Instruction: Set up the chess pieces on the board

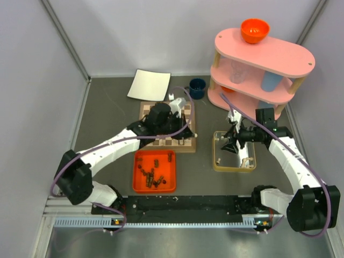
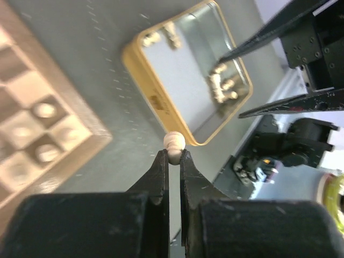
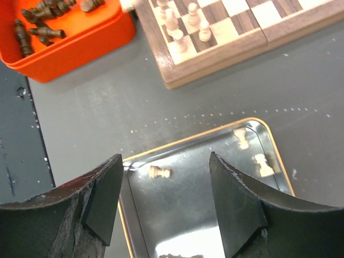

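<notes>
The board [image 1: 185,146] lies mid-table, with several pale pieces [image 3: 188,24] standing at its near right corner; it also shows in the left wrist view [image 2: 32,123]. My left gripper [image 2: 173,156] is shut on a pale beige piece [image 2: 174,144] and holds it just past the board's right edge [image 1: 194,135]. My right gripper [image 3: 166,199] is open and empty above a gold-rimmed tin [image 3: 193,137]. One pale piece [image 3: 160,172] lies on its side in the tin between the jaws, and others [image 3: 262,164] lie further right. Dark pieces [image 3: 40,29] lie in an orange tray [image 1: 155,185].
A pink three-tier shelf [image 1: 258,64] stands at the back right with an orange bowl [image 1: 255,29] on top. A dark blue cup [image 1: 197,87] and a white sheet [image 1: 149,85] lie behind the board. The tin [image 1: 235,166] sits right of the board.
</notes>
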### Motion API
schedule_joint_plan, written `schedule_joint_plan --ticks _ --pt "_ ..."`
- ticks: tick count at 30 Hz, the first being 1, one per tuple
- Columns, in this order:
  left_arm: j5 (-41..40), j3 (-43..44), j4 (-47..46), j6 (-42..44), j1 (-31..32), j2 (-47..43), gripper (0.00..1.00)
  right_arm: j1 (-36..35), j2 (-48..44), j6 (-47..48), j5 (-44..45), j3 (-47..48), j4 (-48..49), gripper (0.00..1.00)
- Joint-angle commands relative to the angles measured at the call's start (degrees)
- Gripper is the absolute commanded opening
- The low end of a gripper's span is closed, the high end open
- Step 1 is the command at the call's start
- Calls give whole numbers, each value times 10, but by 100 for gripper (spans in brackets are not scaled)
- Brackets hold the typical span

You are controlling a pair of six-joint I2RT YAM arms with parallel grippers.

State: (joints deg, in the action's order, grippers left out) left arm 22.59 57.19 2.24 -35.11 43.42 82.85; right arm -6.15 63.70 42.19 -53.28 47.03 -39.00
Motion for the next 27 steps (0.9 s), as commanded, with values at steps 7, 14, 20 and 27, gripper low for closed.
schedule_joint_plan --ticks 7,14,20,27 --pt "-241 182 388 255 -49 24 0 16 -33 13 55 22 8 65" --pt "-268 279 434 302 -49 121 0 16 -38 17 65 19 7 65" --pt "-263 331 445 316 -54 192 0 16 -39 23 70 17 8 66" --pt "-236 344 441 318 -56 235 1 16 -35 25 76 15 7 66"
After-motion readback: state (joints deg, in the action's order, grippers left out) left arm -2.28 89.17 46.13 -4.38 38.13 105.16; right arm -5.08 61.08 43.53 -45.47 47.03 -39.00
